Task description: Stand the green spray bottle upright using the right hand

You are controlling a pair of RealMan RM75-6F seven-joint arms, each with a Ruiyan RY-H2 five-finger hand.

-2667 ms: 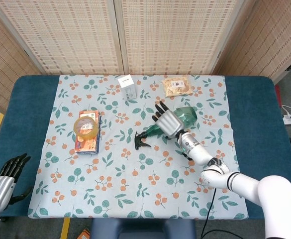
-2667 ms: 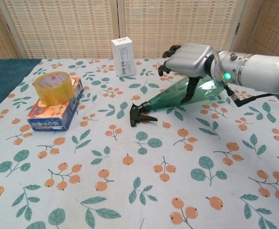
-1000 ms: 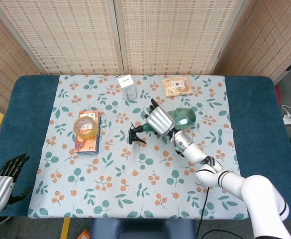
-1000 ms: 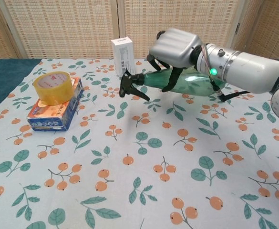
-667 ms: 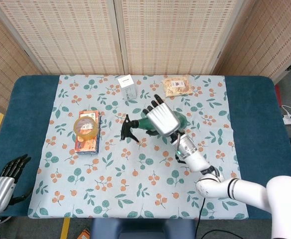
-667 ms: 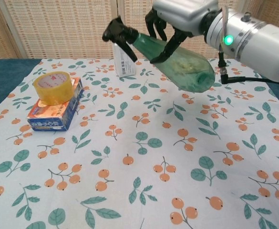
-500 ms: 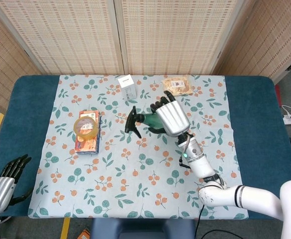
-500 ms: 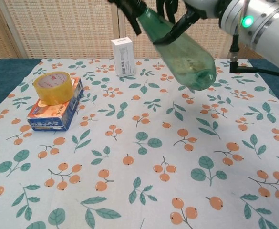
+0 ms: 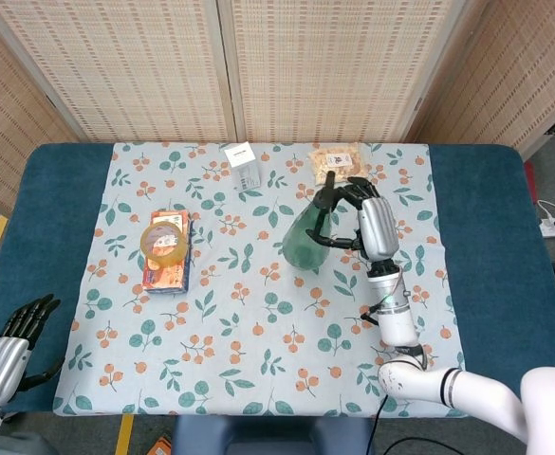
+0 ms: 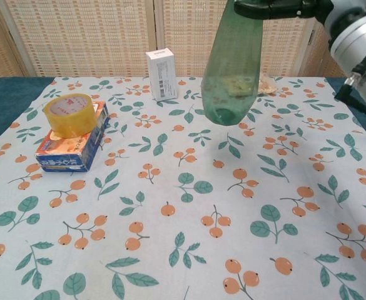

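Observation:
The green spray bottle (image 10: 233, 62) hangs in the air above the middle of the cloth, nearly upright with its base down. In the head view the green spray bottle (image 9: 306, 239) appears from above, its base pointing down-left. My right hand (image 9: 358, 220) grips its upper part; in the chest view the right hand (image 10: 283, 9) is cut off by the top edge, and the nozzle is hidden. My left hand (image 9: 7, 351) hangs off the table's front-left corner, fingers apart, holding nothing.
A yellow tape roll (image 10: 69, 114) sits on a flat orange-blue box (image 10: 70, 150) at the left. A white carton (image 10: 161, 74) stands at the back. A snack bag (image 9: 338, 162) lies at the back right. The floral cloth (image 10: 183, 206) covers the table.
My right hand has lifted the bottle off the cloth and swung it from lying on its side to nearly vertical, base down. The left hand has not moved.

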